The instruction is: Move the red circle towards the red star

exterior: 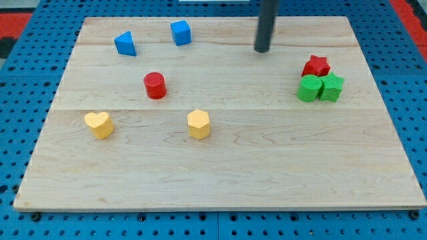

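Note:
The red circle stands on the wooden board, left of centre. The red star sits at the view's right, touching a green circle and a green star just below it. My tip is near the board's top, right of centre. It is well to the right of and above the red circle, and left of the red star. It touches no block.
A blue triangle and a blue cube lie at the top left. A yellow heart lies at the left and a yellow hexagon lies near the centre, both below the red circle.

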Available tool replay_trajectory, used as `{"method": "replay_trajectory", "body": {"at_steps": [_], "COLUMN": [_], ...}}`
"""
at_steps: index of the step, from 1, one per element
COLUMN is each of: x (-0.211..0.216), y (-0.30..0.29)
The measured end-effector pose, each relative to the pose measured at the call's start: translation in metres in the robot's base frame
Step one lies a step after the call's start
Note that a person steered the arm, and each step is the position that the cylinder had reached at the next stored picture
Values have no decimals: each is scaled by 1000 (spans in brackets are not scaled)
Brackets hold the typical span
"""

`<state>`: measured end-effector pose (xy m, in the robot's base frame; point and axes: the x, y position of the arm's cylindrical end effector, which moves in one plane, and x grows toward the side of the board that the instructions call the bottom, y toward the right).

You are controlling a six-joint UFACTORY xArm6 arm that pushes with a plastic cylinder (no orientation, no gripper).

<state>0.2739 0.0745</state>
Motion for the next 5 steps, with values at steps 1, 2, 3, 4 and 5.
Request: {"method": "replay_trajectory", "body": {"at_steps": [1,2,3,4,5], "x": [-8,-7,-7,-7,6], "y": [-31,-45,-55,-65,-64]}}
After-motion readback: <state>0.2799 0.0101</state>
